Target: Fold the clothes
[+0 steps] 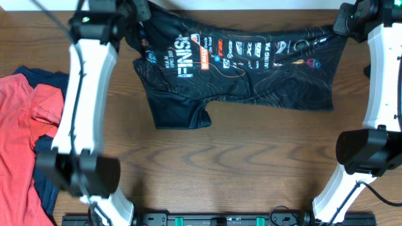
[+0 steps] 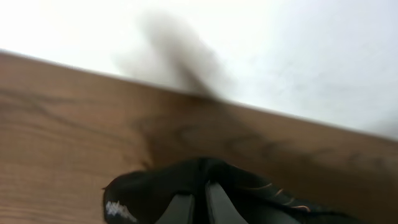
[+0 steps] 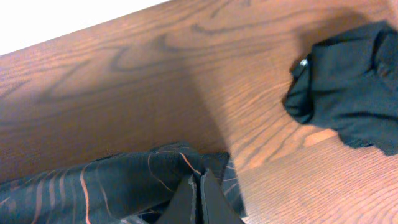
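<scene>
The black jersey [image 1: 239, 69] with wavy contour lines and white and orange logos hangs stretched above the far middle of the table. My left gripper [image 1: 135, 19] is shut on its far left corner, seen in the left wrist view [image 2: 198, 202] with black cloth [image 2: 149, 193] around the fingers. My right gripper [image 1: 342, 22] is shut on its far right corner, seen in the right wrist view [image 3: 198, 193] pinching the lined cloth [image 3: 112, 180]. A sleeve [image 1: 182, 116] hangs toward the front left.
A red top [image 1: 25, 132] lies over a navy top [image 1: 47, 182] at the left edge. A crumpled black cloth [image 3: 354, 93] sits on the wood to the right in the right wrist view. The table's far edge meets a white wall [image 2: 280, 50].
</scene>
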Controlling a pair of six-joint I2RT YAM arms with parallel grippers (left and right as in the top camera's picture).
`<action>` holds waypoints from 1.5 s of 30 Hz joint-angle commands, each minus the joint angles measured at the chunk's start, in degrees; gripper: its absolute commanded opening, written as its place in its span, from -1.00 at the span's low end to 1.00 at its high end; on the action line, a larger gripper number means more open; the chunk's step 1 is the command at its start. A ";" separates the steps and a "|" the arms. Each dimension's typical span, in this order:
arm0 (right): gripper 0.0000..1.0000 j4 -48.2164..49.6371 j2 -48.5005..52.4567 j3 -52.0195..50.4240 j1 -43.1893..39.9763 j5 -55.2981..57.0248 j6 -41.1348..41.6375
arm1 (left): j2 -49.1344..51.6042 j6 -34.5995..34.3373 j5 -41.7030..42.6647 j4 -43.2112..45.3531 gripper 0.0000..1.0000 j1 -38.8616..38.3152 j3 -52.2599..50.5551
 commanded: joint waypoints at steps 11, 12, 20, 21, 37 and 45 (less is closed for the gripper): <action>-0.98 -0.35 -24.06 0.42 7.87 9.62 -0.87 | -31.58 3.85 -1.11 -8.20 -0.87 -0.85 0.42; -0.97 -0.76 -25.81 0.42 8.92 10.14 -0.87 | -33.27 4.13 -1.11 -9.53 -0.88 -1.03 0.42; -0.97 -5.27 -39.87 0.42 21.27 19.08 0.70 | -46.34 4.20 -1.05 -16.48 -0.88 -1.38 0.42; -0.98 -5.88 -41.18 0.42 22.23 19.71 0.72 | -47.58 4.24 -1.07 -16.48 -0.88 -1.38 0.42; -0.97 -10.91 -43.52 0.42 22.80 23.45 3.28 | -48.39 4.61 -2.86 -14.53 -0.88 -1.38 0.42; -0.98 -9.51 -27.52 0.42 20.13 19.69 4.57 | -28.00 3.69 -3.54 -12.37 -0.88 -1.38 0.42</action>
